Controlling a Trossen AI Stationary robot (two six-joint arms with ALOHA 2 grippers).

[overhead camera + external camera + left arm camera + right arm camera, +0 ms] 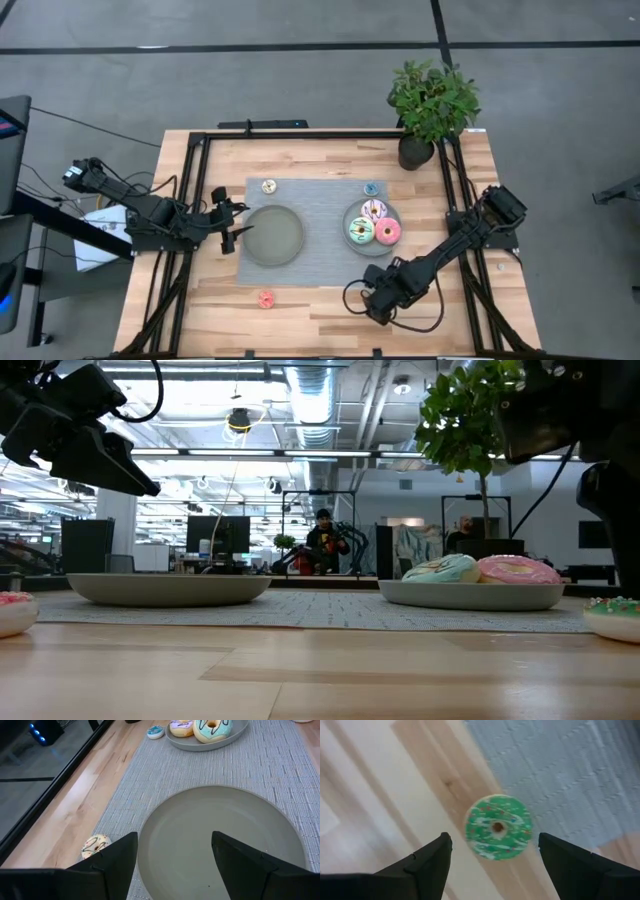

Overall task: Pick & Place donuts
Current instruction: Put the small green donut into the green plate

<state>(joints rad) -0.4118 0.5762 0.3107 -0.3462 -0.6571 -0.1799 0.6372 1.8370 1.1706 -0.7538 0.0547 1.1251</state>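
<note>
On the surface seen from above, we find three large donuts on the right plate [371,243]: white-lilac [374,210], mint-green [360,232] and pink [387,233]; the left plate [272,236] is bare, with the tan donut [268,186] at its 12 o'clock, the blue one [371,188] beyond the right plate, and the red one [266,298] at 6 o'clock. The left gripper [232,222] waits at that plate's 9 o'clock; the right gripper [377,300] sits at 6 o'clock from the loaded plate. In the low view, pink and mint donuts top the right plate. In the left wrist view, wide empty fingers [117,857] frame the bare plate. In the right wrist view, the green donut [498,826] lies flat between wide-spread empty fingers [432,855], slightly ahead, so we judge the right arm nearest; a ring has no long axis.
</note>
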